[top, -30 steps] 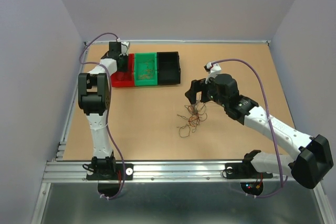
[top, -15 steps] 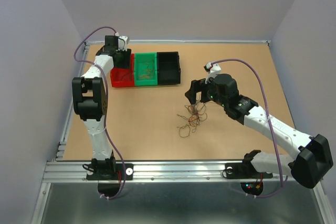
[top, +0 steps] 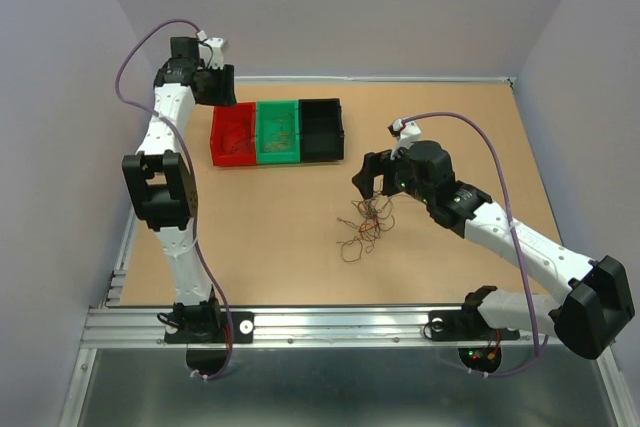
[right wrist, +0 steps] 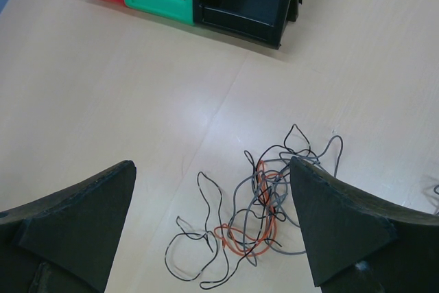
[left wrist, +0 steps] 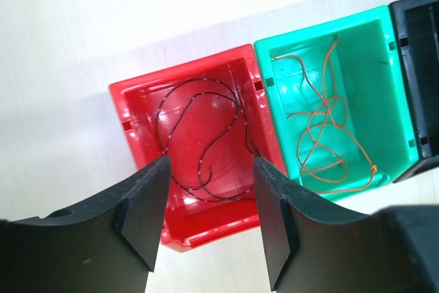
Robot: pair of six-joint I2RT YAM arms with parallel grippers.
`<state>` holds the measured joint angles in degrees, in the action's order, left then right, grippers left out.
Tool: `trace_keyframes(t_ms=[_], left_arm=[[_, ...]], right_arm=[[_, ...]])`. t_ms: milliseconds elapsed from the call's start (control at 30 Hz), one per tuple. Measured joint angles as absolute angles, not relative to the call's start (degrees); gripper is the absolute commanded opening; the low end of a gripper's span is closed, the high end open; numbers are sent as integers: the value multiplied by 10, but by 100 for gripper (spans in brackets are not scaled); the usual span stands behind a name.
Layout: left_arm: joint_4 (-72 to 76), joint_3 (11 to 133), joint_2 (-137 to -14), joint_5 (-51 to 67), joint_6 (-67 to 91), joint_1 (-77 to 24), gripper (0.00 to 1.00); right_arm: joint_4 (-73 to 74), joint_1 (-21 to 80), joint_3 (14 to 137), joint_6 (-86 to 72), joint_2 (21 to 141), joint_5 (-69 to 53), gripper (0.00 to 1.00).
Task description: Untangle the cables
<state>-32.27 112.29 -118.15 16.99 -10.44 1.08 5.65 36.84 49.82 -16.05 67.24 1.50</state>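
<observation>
Over by the red bin (left wrist: 130, 108), the left gripper (left wrist: 209, 169) hung with its fingers apart and nothing between them, and one dark wire (left wrist: 199, 156) lay in the bin below. So I'd say the sorting step fell to the right gripper (right wrist: 211, 169), which was also spread wide and empty. To do it well I'd have gone for a loose outer loop rather than the knotted middle. I'd have pinched right down at the table (right wrist: 103, 66), since the strands were hair-thin, then lifted slowly. The cables (right wrist: 264, 207) sat on the table at about 5 o'clock from that gripper in its wrist view, well below it and apparently untouched.
</observation>
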Motion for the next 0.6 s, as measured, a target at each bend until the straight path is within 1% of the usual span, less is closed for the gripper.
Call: trace_keyframes(t_ms=[100,200,267,333,433,467,500,567,600], left_arm=[[-332,1128,-1176,194,-114,25,63],[-339,1094,-1161,208,-130,23,61],[-338,1052,-1140,214,-143,1,61],[-332,1004,-1112,223,-155,-39,61],[-291,917,-1057,226,-168,-149,64],[-256,879,-1034,229,-172,-197,66],[-233,851,-1017,232,-175,-241,69],[-177,794,-988,240,-178,-305,70],[-163,777,-980,243,-179,-320,71]], right_arm=[[57,368,498,-161,672,15,98],[65,368,502,-163,676,20,98],[83,368,518,-165,693,31,98],[102,368,543,-168,724,48,98],[127,368,553,-176,744,82,98],[135,368,553,-179,743,94,98],[143,368,553,-183,739,114,98],[152,368,553,-193,726,147,97],[155,368,553,-198,712,166,97]])
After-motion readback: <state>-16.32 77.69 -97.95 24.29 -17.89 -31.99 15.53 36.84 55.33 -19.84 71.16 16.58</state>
